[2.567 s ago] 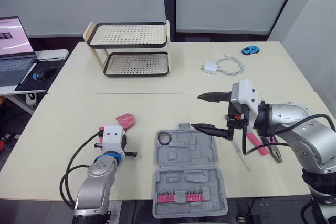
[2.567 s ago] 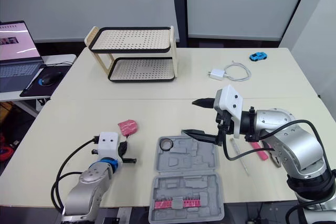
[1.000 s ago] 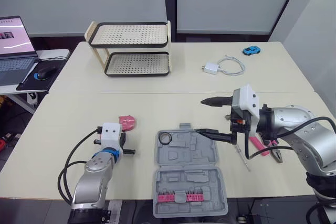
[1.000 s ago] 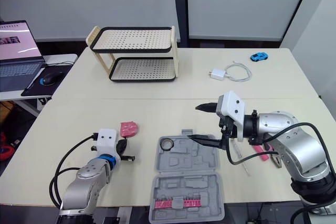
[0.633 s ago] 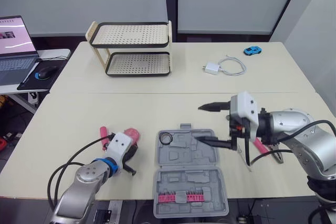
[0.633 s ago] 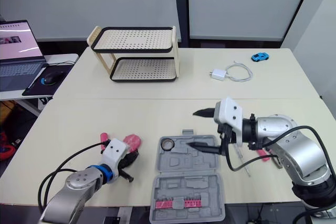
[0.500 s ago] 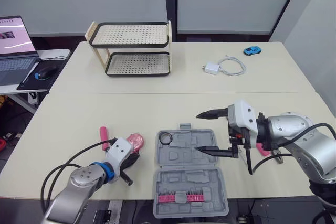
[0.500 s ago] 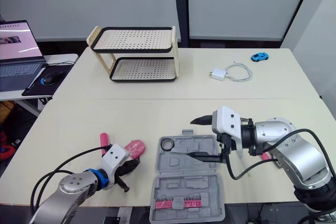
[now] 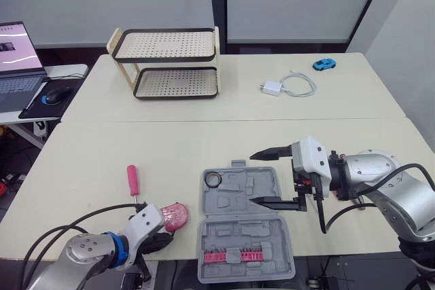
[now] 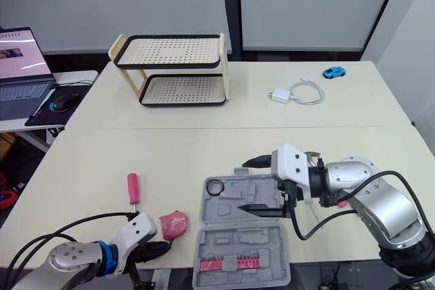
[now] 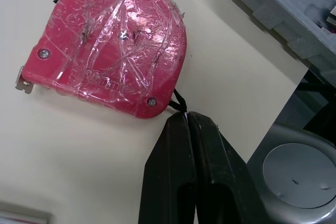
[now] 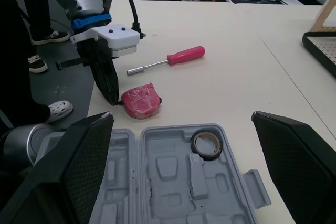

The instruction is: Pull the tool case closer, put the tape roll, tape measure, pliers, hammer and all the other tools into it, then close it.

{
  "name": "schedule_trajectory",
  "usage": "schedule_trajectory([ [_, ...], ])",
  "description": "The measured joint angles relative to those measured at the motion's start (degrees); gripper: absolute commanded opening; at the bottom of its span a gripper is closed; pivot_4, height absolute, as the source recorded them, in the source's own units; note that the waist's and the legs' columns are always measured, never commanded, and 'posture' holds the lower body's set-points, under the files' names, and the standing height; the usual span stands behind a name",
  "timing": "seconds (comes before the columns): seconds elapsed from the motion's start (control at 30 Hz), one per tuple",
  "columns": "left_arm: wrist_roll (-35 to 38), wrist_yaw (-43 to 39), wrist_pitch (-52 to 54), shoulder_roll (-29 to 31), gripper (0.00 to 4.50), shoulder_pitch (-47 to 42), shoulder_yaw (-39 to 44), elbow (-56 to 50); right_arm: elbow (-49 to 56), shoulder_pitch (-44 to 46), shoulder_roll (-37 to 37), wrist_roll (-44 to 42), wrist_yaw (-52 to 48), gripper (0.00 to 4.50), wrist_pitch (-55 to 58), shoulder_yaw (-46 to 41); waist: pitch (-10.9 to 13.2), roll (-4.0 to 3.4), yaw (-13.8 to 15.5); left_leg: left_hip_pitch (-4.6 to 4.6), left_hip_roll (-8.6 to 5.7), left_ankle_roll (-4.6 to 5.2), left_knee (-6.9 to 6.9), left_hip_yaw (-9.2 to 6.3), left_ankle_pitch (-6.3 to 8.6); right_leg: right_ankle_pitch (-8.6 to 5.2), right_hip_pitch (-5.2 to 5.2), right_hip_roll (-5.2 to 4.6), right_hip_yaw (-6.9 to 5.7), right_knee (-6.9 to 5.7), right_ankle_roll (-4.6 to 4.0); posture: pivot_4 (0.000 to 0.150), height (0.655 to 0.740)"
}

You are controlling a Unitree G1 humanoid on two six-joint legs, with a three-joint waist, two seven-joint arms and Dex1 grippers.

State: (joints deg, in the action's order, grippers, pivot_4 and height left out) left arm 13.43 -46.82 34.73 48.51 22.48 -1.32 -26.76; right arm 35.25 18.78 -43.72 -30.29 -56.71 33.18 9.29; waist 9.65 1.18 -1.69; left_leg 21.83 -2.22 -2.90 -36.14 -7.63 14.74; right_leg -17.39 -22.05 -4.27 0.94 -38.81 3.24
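1. Head view: the left end effector [image 9: 155, 242], lower left, sits just beside the tape measure [image 9: 175, 215], which lies left of the open case [image 9: 245, 229] at bottom centre. The right end effector [image 9: 253, 178] hangs spread wide over the case's upper half. The tape roll [image 9: 214, 179] already lies in the case's upper-left pocket.
2. A screwdriver [image 9: 132, 180] lies apart, up and left of the tape measure. A rack [image 9: 166, 62], charger [image 9: 273, 87] and toy car [image 9: 324, 64] stand far up the surface, out of the way.
3. Left wrist view: the fingers [image 11: 173, 171] are closed, tips pinching the tape measure's cord [image 11: 178, 99]. A cord hold will likely swing, so lift slowly and clear the case wall [image 11: 273, 9] before lowering.
4. Right wrist view: the right end effector's open fingers frame the case. It could block the drop and should probably give way.
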Motion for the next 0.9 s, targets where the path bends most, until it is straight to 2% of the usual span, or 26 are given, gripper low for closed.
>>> schedule_trajectory([
  [0.53,-0.03,0.04,1.24,1.30,0.03,2.67,0.67,-2.25,0.47,-0.10,0.49,0.04,0.49,4.50,0.00,1.28,0.01,0.00,0.00,0.00,0.00,0.00,0.00,0.01,0.00,0.00,0.00,0.00,-0.02,0.00,0.00,0.150,0.7400],
  [0.67,0.00,-0.03,1.09,1.36,0.89,2.79,0.77,-2.44,0.44,-0.10,0.96,0.15,0.49,4.50,-0.02,1.38,0.01,0.00,0.00,0.01,0.00,0.00,0.00,0.01,0.00,0.00,0.00,0.00,-0.02,0.00,0.00,0.150,0.7400],
  [0.8,0.04,-0.96,-0.16,3.00,2.09,4.29,2.90,-2.45,0.32,-0.10,0.99,0.51,0.49,4.50,-0.17,1.38,0.02,0.03,0.00,0.01,0.00,0.00,0.00,0.01,0.00,0.00,0.00,0.03,-0.04,0.00,0.00,0.150,0.7400],
  [0.9,2.35,-4.25,-0.16,5.24,2.98,6.30,7.72,-3.41,-0.15,-0.10,1.00,1.08,0.40,4.50,-0.43,1.38,0.03,0.03,0.00,0.02,0.02,0.00,0.00,0.01,0.00,0.00,-0.01,0.03,-0.04,-0.01,-0.01,0.150,0.7400],
])
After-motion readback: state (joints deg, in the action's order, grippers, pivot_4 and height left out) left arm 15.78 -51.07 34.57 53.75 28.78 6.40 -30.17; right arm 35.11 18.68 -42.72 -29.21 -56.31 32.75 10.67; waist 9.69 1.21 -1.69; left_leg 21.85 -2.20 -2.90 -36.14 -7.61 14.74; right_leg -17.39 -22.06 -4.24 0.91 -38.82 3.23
